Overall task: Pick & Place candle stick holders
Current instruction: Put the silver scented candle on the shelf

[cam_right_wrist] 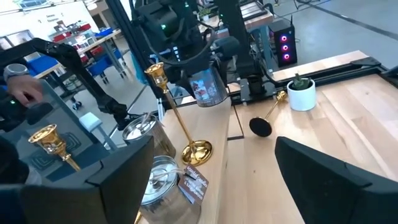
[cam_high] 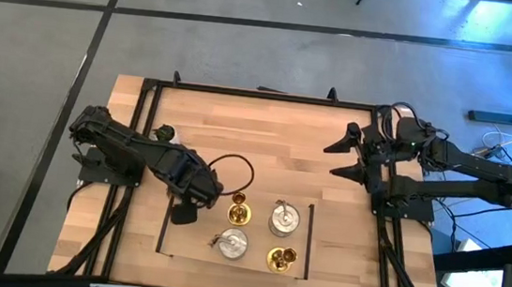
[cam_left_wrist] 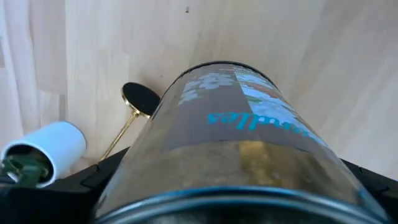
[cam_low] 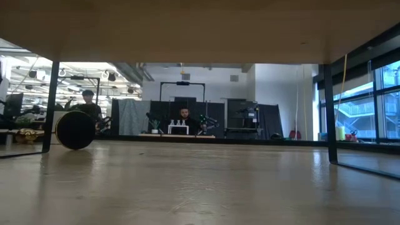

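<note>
The wooden tabletop [cam_high: 239, 123] is being spanned by two dark arms, one coming in from each side. The left arm [cam_high: 128, 150] is being stretched toward the tabletop's middle, and its jaws are being held wide around a glass candle jar [cam_left_wrist: 236, 137]. The jar is being clasped between the two fingers, with its printed label turned toward the wrist camera. The jar is also being shown in the right wrist view, gripped just beside the group of holders.

The right arm [cam_high: 460, 173] is being kept at the right side of the tabletop. Its jaws are being held spread apart, with nothing between them and nothing being touched.

The upright candle stick holders [cam_high: 284, 219] are being kept together near the front edge, on a raised wooden stand with dark side frames. Only two are being shown from above, beside two lidded glass jars. One jar is being seen at the front left, with a tag lying against it, and the other jar at the back right. A gold holder [cam_high: 238, 208] is being seen at the back left, just beside the left jaws, and another gold one [cam_high: 282, 257] at the front right. All four are standing apart from both sets of jaws.

A gold candle stick holder with a black underside is being seen lying on its side on the wood. A small white pot [cam_left_wrist: 46, 149] is being seen at its cup end.
</note>
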`<state>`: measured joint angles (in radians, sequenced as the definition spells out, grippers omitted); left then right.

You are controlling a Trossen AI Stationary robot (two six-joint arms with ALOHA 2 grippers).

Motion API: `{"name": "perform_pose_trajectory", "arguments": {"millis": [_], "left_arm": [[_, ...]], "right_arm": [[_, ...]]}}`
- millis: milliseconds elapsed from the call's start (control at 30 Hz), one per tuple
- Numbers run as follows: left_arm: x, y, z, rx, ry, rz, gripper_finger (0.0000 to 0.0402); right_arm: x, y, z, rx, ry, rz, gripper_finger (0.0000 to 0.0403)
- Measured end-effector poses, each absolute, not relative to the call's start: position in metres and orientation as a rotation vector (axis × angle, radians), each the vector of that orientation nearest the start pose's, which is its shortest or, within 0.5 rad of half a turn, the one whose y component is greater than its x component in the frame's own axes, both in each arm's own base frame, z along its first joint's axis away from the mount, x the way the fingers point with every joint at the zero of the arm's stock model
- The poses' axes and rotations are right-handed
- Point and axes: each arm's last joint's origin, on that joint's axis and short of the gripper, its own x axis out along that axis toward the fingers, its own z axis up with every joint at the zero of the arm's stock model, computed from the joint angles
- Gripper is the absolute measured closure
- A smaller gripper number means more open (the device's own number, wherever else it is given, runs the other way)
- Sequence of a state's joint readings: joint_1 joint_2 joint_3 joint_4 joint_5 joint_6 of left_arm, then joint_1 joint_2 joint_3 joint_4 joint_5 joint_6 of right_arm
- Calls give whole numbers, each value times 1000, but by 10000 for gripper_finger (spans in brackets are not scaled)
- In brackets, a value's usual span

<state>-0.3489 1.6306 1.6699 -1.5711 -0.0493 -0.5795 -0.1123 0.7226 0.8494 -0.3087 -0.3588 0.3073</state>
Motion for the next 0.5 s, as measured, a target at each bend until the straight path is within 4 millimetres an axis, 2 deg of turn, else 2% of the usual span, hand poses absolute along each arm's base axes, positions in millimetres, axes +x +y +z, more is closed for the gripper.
{"name": "perform_pose_trajectory", "arguments": {"millis": [200,500], "left_arm": [[264,-99,340,-69,1506,136,46],[265,-100,339,-41,1507,115,46]], "right_arm": [[153,-4,351,364,219,203,65],[160,0,347,375,250,215,65]]}}
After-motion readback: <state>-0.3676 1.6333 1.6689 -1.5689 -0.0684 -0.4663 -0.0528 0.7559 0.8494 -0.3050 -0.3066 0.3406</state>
